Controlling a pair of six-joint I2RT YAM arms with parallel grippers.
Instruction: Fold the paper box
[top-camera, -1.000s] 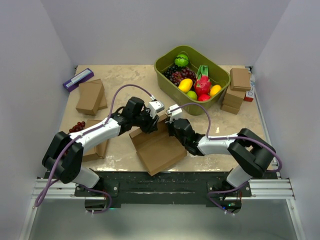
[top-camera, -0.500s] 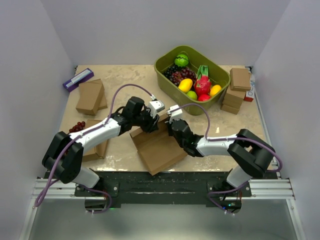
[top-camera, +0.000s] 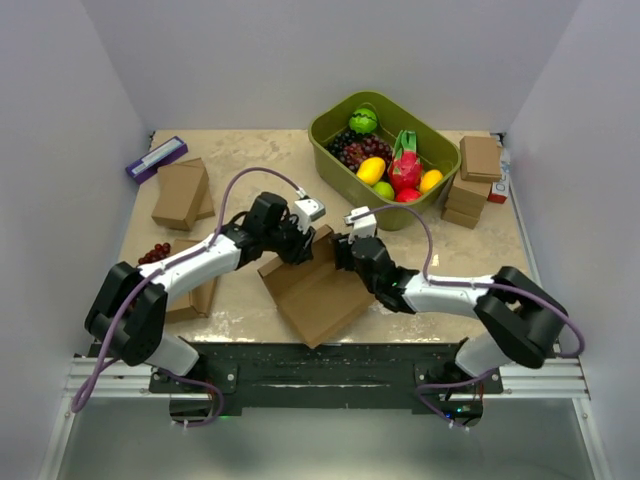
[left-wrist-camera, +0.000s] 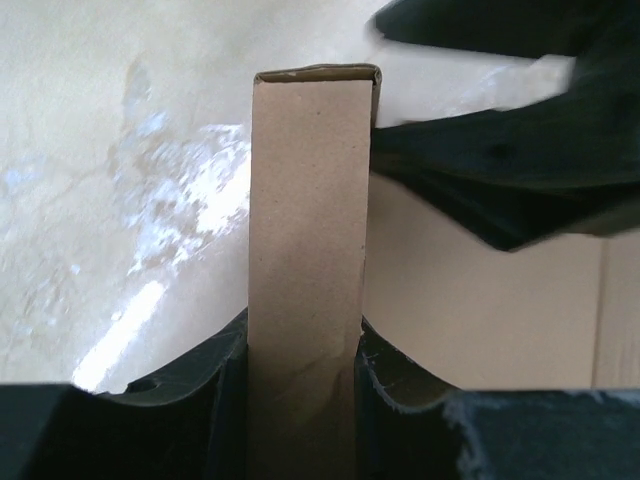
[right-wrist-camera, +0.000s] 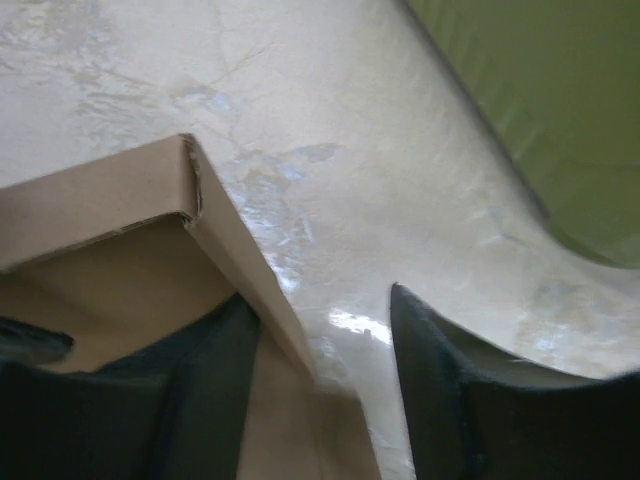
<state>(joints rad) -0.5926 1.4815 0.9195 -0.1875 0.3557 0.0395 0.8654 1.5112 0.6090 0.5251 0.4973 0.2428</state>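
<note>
The paper box (top-camera: 315, 300) lies at the near middle of the table, a brown creased sheet with its far wall raised. My left gripper (top-camera: 298, 245) is shut on a raised strip of that wall (left-wrist-camera: 305, 250), which stands upright between its fingers (left-wrist-camera: 225, 390). My right gripper (top-camera: 338, 252) is open at the wall's right end. In the right wrist view its left finger (right-wrist-camera: 190, 380) is inside the box and its right finger (right-wrist-camera: 450, 390) is outside over the table, straddling the box's wall (right-wrist-camera: 235, 250). The right gripper also shows in the left wrist view (left-wrist-camera: 500, 190), dark, touching the strip.
An olive-green tub (top-camera: 330, 140) of fruit stands at the back right, just beyond the right gripper. Small cardboard boxes stand at the left (top-camera: 180, 195), under the left arm (top-camera: 195, 298) and at the right (top-camera: 478, 158). A purple item (top-camera: 155, 158) and dark grapes (top-camera: 153, 253) lie at the left.
The right arm's elbow has swung out to the right and its gripper has shifted slightly along the box's far wall. The left gripper keeps its hold; the box has kept its shape.
</note>
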